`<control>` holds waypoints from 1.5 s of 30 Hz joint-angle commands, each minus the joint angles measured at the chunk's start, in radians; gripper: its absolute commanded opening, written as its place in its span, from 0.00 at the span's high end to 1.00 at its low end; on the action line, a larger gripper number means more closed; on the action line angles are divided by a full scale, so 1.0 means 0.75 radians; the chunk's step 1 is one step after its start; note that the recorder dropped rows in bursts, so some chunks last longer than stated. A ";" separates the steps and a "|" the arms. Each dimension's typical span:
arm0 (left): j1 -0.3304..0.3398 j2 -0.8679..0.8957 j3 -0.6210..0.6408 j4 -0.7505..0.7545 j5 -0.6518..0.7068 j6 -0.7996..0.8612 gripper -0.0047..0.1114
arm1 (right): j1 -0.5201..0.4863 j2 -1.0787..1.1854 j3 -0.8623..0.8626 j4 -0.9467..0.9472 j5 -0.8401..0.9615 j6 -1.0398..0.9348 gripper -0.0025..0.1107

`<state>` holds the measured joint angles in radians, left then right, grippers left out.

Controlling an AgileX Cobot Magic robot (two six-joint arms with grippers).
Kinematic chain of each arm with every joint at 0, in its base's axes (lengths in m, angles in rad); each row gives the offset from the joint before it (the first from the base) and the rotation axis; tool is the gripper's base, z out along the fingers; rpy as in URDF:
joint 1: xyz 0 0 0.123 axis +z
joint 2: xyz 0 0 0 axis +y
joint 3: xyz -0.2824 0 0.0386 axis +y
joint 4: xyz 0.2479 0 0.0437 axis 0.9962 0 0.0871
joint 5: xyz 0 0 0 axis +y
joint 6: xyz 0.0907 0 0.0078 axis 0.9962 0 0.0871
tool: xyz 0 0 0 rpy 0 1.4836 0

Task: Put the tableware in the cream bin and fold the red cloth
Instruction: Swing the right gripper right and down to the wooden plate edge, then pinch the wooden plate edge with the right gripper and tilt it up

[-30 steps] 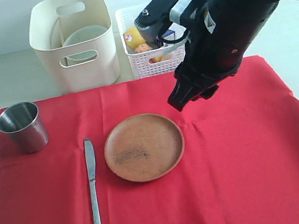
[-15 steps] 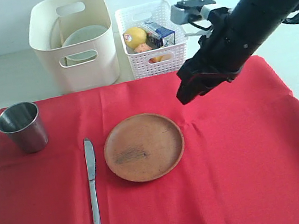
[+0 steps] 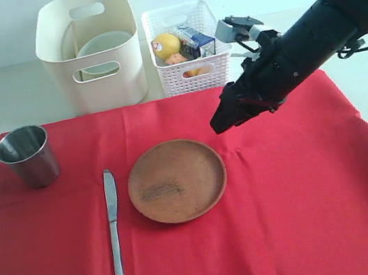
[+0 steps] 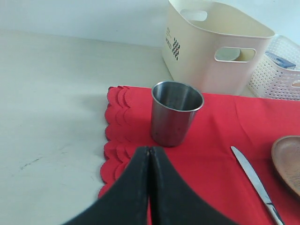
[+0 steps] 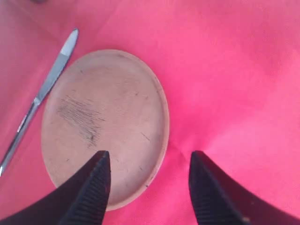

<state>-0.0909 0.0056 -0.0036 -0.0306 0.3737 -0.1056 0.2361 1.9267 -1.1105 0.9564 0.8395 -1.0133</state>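
Right claw (image 3: 220, 123) spread open and empty over the rim of the brown plate (image 3: 177, 181), one finger (image 5: 91, 192) above the wood, the other above the red cloth (image 3: 307, 194); left claw (image 4: 149, 152) pressed shut on nothing, high above the cloth's scalloped edge, just short of the steel cup (image 4: 176, 112). Knife (image 3: 115, 234) flat on the cloth between cup and plate, pale bowl (image 3: 105, 46) inside the cream bin (image 3: 97, 81) behind. Checkered diamond logo (image 4: 174, 46) on the bin's end wall, lettering beside it too small to read; sticker on the lemon (image 3: 165, 44) and print on the blue carton (image 3: 197, 40) in the white basket (image 3: 192, 79) equally illegible.
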 commanded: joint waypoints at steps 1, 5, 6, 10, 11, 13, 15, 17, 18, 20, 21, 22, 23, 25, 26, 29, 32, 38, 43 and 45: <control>0.002 -0.008 0.005 -0.010 -0.011 -0.005 0.96 | 0.003 0.040 0.008 0.074 -0.022 -0.108 0.54; 0.002 -0.008 0.005 -0.010 -0.011 -0.005 0.96 | 0.003 0.043 0.008 0.089 -0.022 -0.142 0.54; 0.002 -0.008 0.005 -0.010 -0.011 -0.005 0.96 | 0.003 0.042 0.008 0.092 -0.022 -0.133 0.54; 0.002 -0.008 0.005 -0.010 -0.011 -0.005 0.96 | 0.014 0.042 0.008 0.084 -0.005 -0.100 0.54; 0.002 -0.008 0.005 -0.010 -0.011 -0.005 0.96 | 0.019 0.043 0.008 0.084 0.005 -0.100 0.54; 0.002 -0.008 0.005 -0.010 -0.011 -0.005 0.96 | 0.026 0.046 0.008 0.081 0.008 -0.100 0.54; 0.002 -0.008 0.005 -0.010 -0.011 -0.005 0.96 | 0.039 0.055 0.008 0.084 0.005 -0.100 0.54; 0.002 -0.008 0.005 -0.010 -0.011 -0.005 0.96 | 0.042 0.072 0.008 0.084 -0.001 -0.100 0.54; 0.002 -0.008 0.005 -0.010 -0.011 -0.005 0.96 | 0.042 0.078 0.008 0.090 -0.001 -0.100 0.54; 0.002 -0.008 0.005 -0.010 -0.011 -0.005 0.96 | 0.042 0.093 0.008 0.090 -0.011 -0.100 0.54; 0.002 -0.008 0.005 -0.010 -0.011 -0.005 0.96 | 0.042 0.100 0.008 0.096 -0.014 -0.100 0.54; 0.002 -0.008 0.005 -0.010 -0.011 -0.005 0.96 | 0.042 0.110 0.008 0.109 -0.023 -0.100 0.54; 0.002 -0.008 0.005 -0.010 -0.011 -0.005 0.96 | 0.042 0.117 0.008 0.116 -0.031 -0.100 0.54; 0.002 -0.008 0.005 -0.010 -0.011 -0.005 0.96 | 0.042 0.130 0.008 0.130 -0.031 -0.103 0.54; 0.002 -0.008 0.005 -0.010 -0.011 -0.005 0.96 | 0.042 0.137 0.008 0.137 -0.035 -0.103 0.54; 0.002 -0.008 0.005 -0.010 -0.011 -0.005 0.96 | 0.042 0.148 0.008 0.150 -0.035 -0.103 0.54; 0.002 -0.008 0.005 -0.010 -0.011 -0.005 0.96 | 0.042 0.149 0.008 0.150 -0.035 -0.111 0.54; 0.002 -0.008 0.005 -0.010 -0.011 -0.005 0.96 | 0.042 0.151 0.008 0.150 -0.035 -0.111 0.54; 0.002 -0.008 0.005 -0.010 -0.011 -0.005 0.96 | 0.042 0.150 0.008 0.141 -0.011 -0.111 0.54; 0.002 -0.008 0.005 -0.010 -0.011 -0.005 0.96 | 0.042 0.150 0.008 0.138 0.004 -0.111 0.54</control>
<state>-0.0909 0.0056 -0.0036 -0.0306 0.3737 -0.1056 0.2663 2.0388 -1.1105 1.0631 0.8255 -1.0881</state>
